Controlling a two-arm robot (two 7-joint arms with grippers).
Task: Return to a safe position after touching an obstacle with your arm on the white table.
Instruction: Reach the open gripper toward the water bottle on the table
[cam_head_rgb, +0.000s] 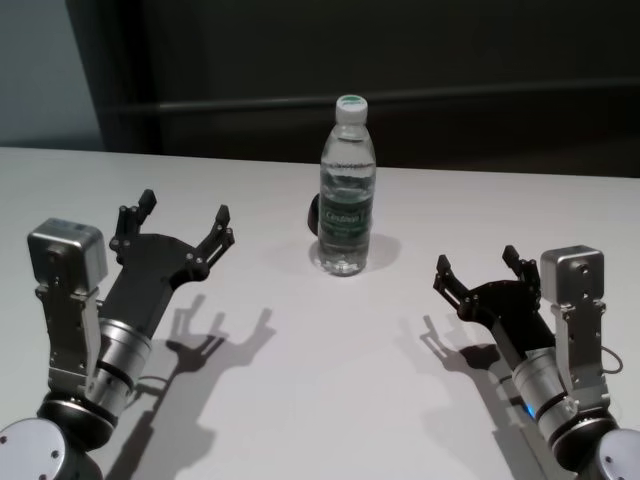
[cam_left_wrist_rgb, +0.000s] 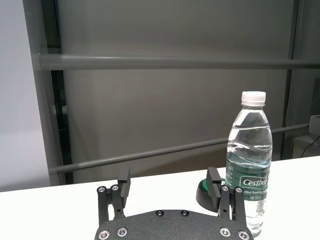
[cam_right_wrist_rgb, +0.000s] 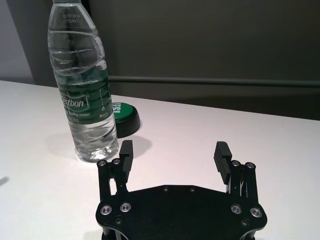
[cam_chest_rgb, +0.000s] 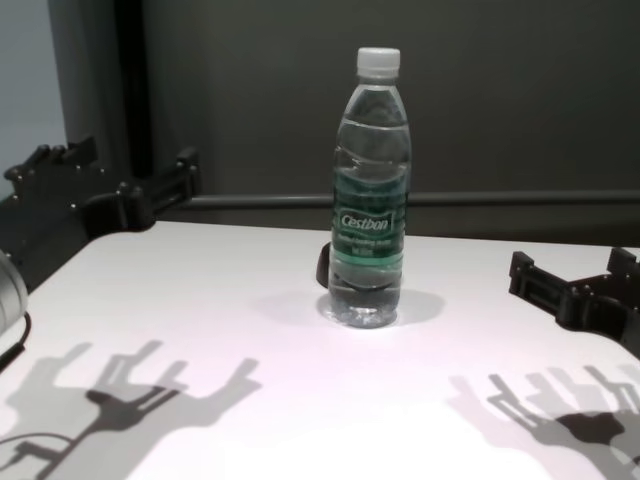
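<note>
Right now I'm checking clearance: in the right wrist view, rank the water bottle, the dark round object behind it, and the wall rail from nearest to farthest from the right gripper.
From the right gripper:
1. Water bottle, upright on the table.
2. Dark round object, just behind the bottle.
3. Wall rail, beyond the table's far edge.

You have one loose item to log: a low, round black object with a green top bearing white lettering (cam_right_wrist_rgb: 121, 116), lying flat on the white surface; part of it is hidden, so you cannot tell what it is. Behind it you see a dark grey wall panel (cam_left_wrist_rgb: 165, 110) crossed by horizontal grey rails (cam_left_wrist_rgb: 165, 62), with a paler wall section (cam_head_rgb: 45, 75) at the far left.
</note>
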